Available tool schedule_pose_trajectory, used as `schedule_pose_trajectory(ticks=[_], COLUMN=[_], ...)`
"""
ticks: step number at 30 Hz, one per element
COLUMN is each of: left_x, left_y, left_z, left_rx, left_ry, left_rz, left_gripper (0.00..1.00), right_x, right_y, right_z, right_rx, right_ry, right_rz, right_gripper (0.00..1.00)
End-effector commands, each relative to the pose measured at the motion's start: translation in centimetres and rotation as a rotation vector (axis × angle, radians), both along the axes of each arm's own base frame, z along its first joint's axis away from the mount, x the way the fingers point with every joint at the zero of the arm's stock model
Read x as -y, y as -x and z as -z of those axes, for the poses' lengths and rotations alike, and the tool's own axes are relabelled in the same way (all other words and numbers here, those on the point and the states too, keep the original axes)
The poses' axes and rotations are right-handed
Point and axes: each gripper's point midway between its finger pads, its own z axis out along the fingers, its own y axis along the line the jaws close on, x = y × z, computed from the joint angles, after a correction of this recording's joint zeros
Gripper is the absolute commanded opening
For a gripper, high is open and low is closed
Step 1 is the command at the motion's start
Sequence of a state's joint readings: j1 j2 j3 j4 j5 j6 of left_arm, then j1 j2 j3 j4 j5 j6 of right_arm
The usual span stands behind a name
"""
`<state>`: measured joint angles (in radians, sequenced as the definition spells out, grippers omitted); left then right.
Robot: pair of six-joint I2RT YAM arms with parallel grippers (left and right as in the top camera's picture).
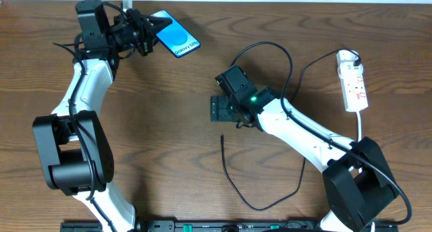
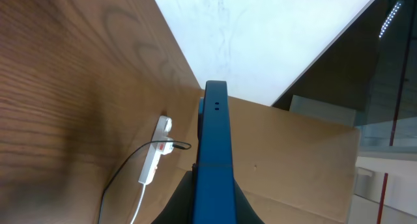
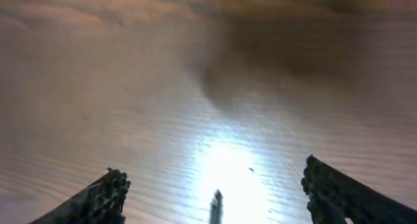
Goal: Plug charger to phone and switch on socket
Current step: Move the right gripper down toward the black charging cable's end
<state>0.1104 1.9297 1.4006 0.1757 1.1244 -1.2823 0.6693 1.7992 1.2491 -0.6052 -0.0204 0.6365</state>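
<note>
The phone (image 1: 174,33), its blue screen facing up, is held off the table at the back left by my left gripper (image 1: 145,35), which is shut on it. In the left wrist view the phone (image 2: 215,152) shows edge-on between the dark fingers (image 2: 182,208). The charger's thin black cable (image 1: 260,206) loops along the front of the table, and its free plug tip (image 1: 223,136) lies on the wood. My right gripper (image 1: 219,109) hovers open just behind that tip. The tip (image 3: 217,204) lies between the wide-apart fingers (image 3: 98,198), untouched. The white socket (image 1: 354,80) lies at the far right.
The white socket (image 2: 155,159) with its white lead also shows in the left wrist view, beyond the phone. A black cable (image 1: 270,44) arches over the table behind the right arm. The table's back edge runs just behind the phone.
</note>
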Motion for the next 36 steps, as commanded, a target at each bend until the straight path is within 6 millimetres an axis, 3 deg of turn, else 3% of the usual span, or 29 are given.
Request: schedule_pose_trajectory(ticks=[1,12,19,26,36], left_x=[0.1,0.1,0.1,0.1,0.1], left_y=[0.6,0.6,0.6,0.6,0.6], left_z=[-2.6,-2.6,-2.6,-2.6,-2.6], left_rx=[0.064,0.064,0.064,0.064,0.065], left_ry=[0.003,0.003,0.004,0.004,0.004], left_rz=[0.025,0.025,0.027,0.028,0.028], left_gripper=[0.07,0.07,0.07,0.07,0.07], right_x=[0.3,2.8,1.7,2.2,1.9], right_y=[0.3,4.4,6.1,7.8,8.5], right_z=[0.1,1.5,1.5,1.7,1.8], right_rx=[0.002,-0.154,-0.225,-0.275,-0.279], right_ry=[0.037,0.157,0.099,0.141,0.154], right_rz=[-0.056,-0.136,-0.173,-0.191,-0.211], right_gripper=[0.85,0.90,0.90,0.89,0.89])
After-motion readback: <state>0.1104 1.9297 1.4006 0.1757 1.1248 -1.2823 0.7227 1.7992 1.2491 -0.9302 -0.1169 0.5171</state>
